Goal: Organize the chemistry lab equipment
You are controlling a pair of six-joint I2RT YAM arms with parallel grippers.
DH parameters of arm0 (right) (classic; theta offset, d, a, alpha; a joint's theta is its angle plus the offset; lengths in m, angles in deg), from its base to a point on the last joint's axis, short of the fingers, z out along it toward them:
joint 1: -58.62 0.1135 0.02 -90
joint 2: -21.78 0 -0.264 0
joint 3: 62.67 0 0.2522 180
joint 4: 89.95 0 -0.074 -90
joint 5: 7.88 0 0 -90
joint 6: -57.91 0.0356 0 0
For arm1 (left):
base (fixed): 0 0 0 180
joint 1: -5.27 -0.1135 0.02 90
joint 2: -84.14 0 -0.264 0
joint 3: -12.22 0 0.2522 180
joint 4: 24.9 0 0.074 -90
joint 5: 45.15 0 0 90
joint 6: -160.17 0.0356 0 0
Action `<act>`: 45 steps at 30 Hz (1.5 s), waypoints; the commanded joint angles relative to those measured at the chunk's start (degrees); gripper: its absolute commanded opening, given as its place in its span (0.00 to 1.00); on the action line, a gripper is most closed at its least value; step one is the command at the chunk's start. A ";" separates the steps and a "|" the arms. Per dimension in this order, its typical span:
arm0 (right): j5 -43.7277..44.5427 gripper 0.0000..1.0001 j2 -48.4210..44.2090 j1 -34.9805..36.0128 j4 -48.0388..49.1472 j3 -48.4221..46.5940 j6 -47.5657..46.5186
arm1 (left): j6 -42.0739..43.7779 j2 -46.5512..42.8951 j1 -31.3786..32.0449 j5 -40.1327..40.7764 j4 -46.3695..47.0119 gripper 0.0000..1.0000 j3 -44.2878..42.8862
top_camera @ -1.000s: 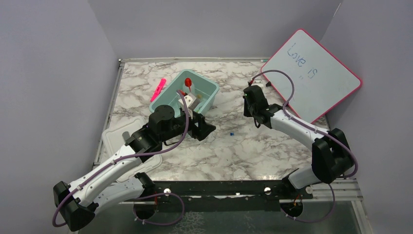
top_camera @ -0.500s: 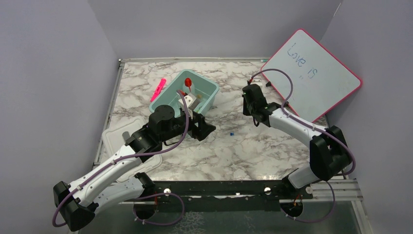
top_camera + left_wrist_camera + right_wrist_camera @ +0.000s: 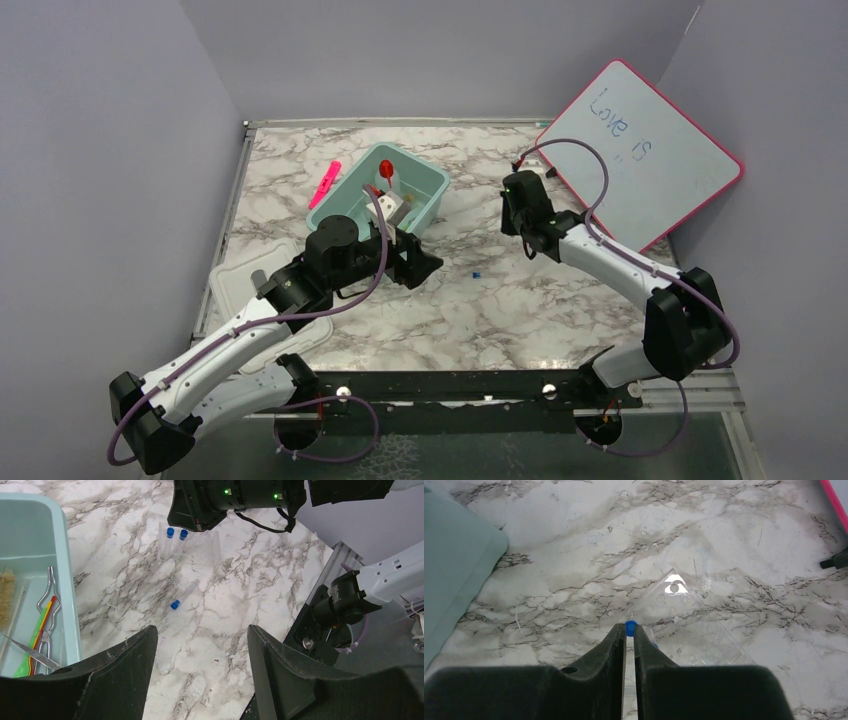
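My right gripper (image 3: 629,630) is shut on a blue-capped tube (image 3: 629,626) and holds it upright over a clear rack (image 3: 684,612). In the left wrist view two blue caps (image 3: 170,531) stand side by side at the rack (image 3: 197,547), right under that gripper. Another blue-capped tube (image 3: 182,595) lies loose on the marble, a blue speck (image 3: 477,271) from above. My left gripper (image 3: 200,635) hangs open and empty above the table, beside the teal bin (image 3: 70,605). The bin holds metal tongs (image 3: 47,587), a tan brush (image 3: 6,600), a green-handled tool (image 3: 30,655) and a red-bulbed dropper (image 3: 386,167).
A pink marker (image 3: 325,183) lies left of the bin (image 3: 430,185). The pink-framed whiteboard (image 3: 640,150) leans at the back right, close behind the right arm. A pale lid (image 3: 235,285) rests under the left arm. Purple walls close in both sides.
The right wrist has shifted slightly toward the back with the tube still in its fingers. The left arm has not moved.
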 commanded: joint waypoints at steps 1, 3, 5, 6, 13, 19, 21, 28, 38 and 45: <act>-0.76 0.17 -0.37 -0.13 -0.27 0.02 -0.23 | 0.30 -0.23 0.00 -0.43 1.06 0.69 -0.23; -0.57 0.17 0.71 -0.09 -0.16 -0.30 -0.35 | 0.32 -0.25 0.01 -0.45 1.07 0.69 -0.14; -0.47 0.18 1.83 -0.12 0.24 -0.48 -0.50 | 0.27 -0.13 0.01 -0.54 1.02 0.69 -0.21; -0.47 0.18 2.28 -0.11 0.29 -0.64 -0.51 | 0.28 -0.14 0.01 -0.54 1.02 0.69 -0.17; -0.58 0.16 3.03 -0.07 0.21 0.08 0.22 | 0.45 -0.11 0.01 -0.38 0.95 0.69 -0.22; 0.23 0.14 1.40 -0.12 -1.01 1.76 1.34 | 0.44 -0.03 0.01 -0.47 0.93 0.69 -0.32; 0.11 0.14 0.62 -0.13 -1.08 2.43 1.35 | 0.49 0.04 0.01 -0.47 0.94 0.69 -0.32; -0.12 0.14 -0.17 -0.13 -0.84 3.16 1.26 | 0.45 0.01 0.01 -0.64 0.93 0.69 -0.38; 0.16 0.14 -0.34 -0.13 -1.10 2.43 1.36 | 0.47 0.12 0.01 -0.72 0.93 0.69 -0.39; 0.10 0.21 -2.28 -0.13 -2.06 -0.62 0.46 | 0.50 0.13 -0.01 -0.54 0.88 0.69 -0.50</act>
